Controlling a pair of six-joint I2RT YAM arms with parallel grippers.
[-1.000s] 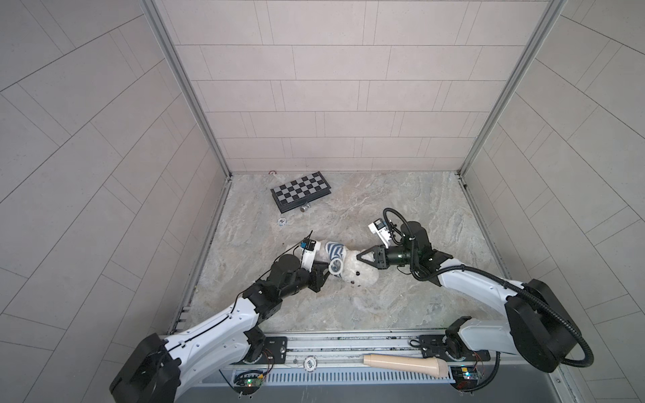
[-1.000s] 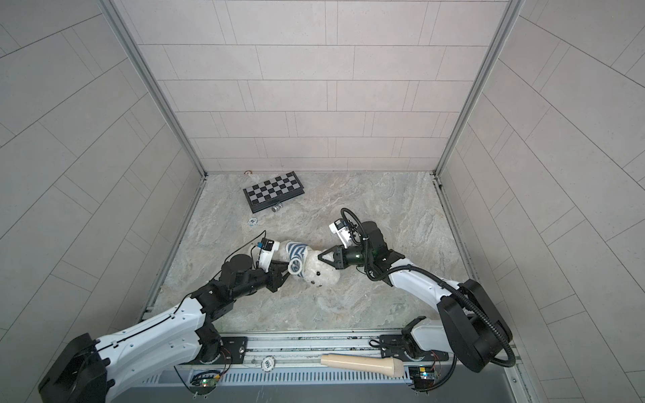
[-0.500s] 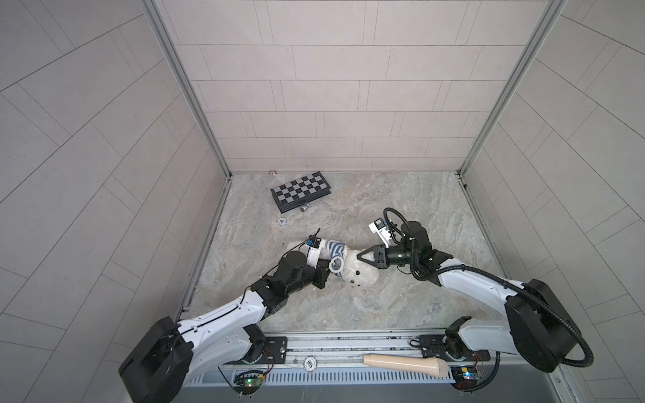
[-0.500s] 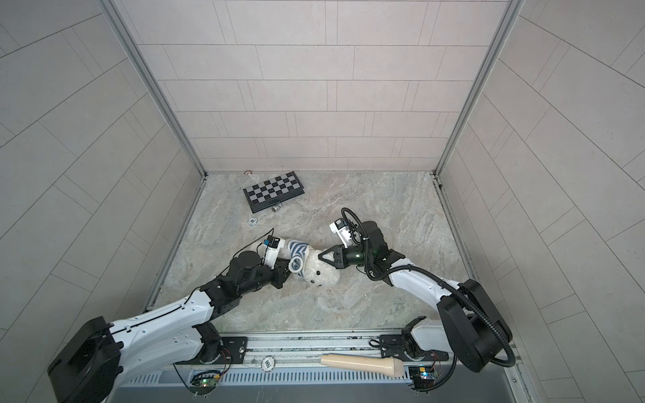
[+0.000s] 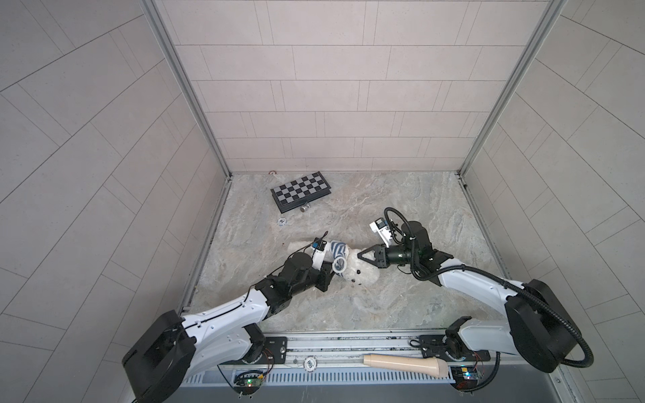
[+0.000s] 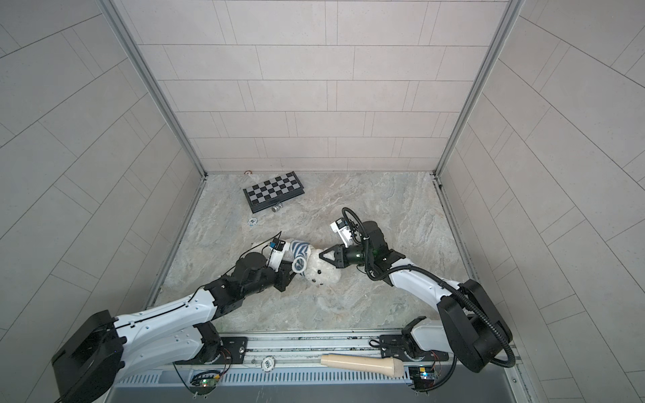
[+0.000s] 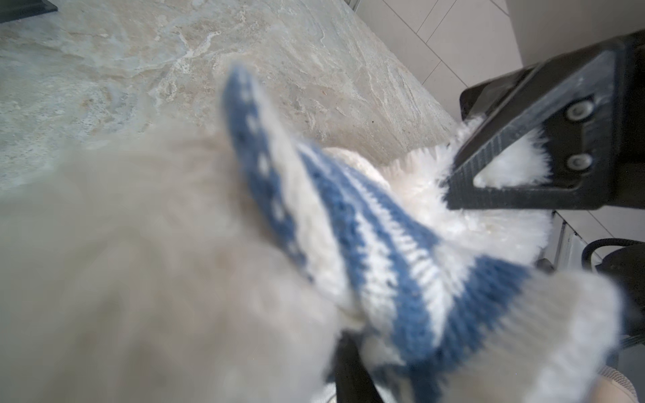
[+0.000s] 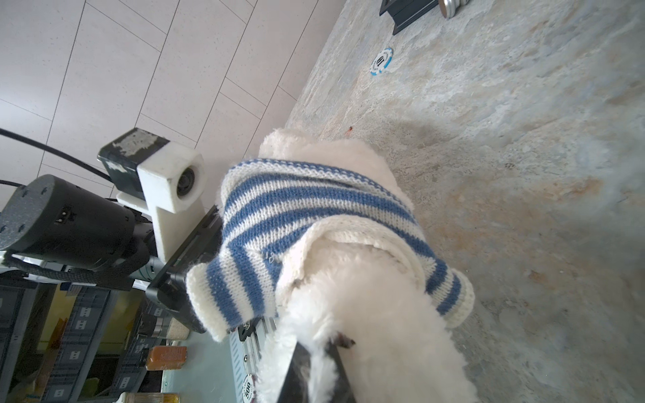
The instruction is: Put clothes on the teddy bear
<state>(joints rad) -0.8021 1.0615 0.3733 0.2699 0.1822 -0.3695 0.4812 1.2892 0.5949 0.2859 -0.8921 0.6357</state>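
The teddy bear lies face up mid-bench between both arms, its long axis slanting, head near right and legs far left. A striped shirt wraps its torso. The right fingers pinch head fur. The left fingers sit under the shirt, and I cannot tell their grip.

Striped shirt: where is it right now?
In both top views the striped shirt sits mid-table, pulled over the teddy bear, right by the left claw. The right claw grips the bear from the right.
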